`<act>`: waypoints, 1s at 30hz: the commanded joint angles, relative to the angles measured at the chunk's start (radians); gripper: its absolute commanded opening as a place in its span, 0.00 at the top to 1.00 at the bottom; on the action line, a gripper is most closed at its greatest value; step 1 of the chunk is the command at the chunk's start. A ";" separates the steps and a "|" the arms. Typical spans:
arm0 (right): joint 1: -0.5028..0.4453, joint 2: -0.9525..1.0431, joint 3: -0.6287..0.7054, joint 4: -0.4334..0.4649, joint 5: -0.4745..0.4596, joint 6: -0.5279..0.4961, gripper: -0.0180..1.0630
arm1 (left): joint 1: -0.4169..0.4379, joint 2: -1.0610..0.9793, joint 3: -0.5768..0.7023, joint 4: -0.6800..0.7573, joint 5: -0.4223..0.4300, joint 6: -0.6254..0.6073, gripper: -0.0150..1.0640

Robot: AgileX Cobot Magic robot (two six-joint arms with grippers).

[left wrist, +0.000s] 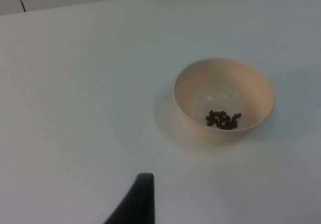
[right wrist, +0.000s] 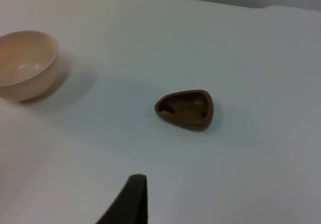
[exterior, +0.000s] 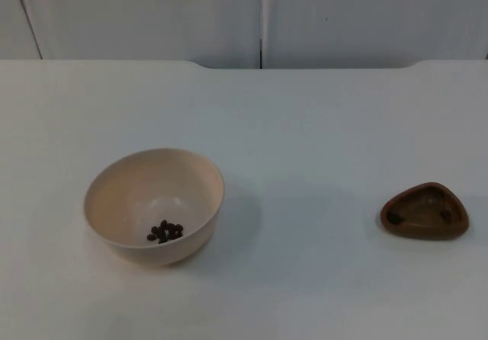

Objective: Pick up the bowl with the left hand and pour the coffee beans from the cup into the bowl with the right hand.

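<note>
Left gripper: one black fingertip [left wrist: 140, 199] stands in the left wrist view, raised off the white table top [exterior: 320, 126] and holding nothing; can't tell whether it is spread or closed. Right gripper: same story, one black fingertip [right wrist: 131, 200] in the right wrist view, nothing held, spread unknown. Both arms look parked back from the work.

Out from the left fingertip: the cream round plastic-looking bowl [left wrist: 224, 99] sits upright on the table, well apart from it. A small heap of dark coffee beans [left wrist: 222, 119] already lies in the bowl's bottom. In the top view the bowl [exterior: 154, 205] is at the table's left half, beans [exterior: 165, 231] near its front wall.

Out from the right fingertip: the small brown rounded-triangle cup [right wrist: 185, 109] sits upright, well apart from it, the bowl [right wrist: 26, 63] farther off to its side. In the top view the cup [exterior: 425, 210] is near the right edge, well apart from the bowl. It holds little: a couple of dark specks that may be beans.

Handling guess: the bowl is likely light, stiff, smooth-walled and a bit slippery; best pinched over the rim, one finger inside, one outside, on the wall away from the beans. The cup is likely light, rigid and shallow; grip across its rim at the wide end, leaving the narrow corner free as a spout. Since beans are already in the bowl, the pour looks done or nearly done.
</note>
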 commanded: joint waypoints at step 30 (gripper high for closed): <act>-0.005 -0.002 0.009 -0.003 -0.006 -0.005 0.01 | 0.282 -0.005 0.004 -0.010 0.001 -0.006 0.01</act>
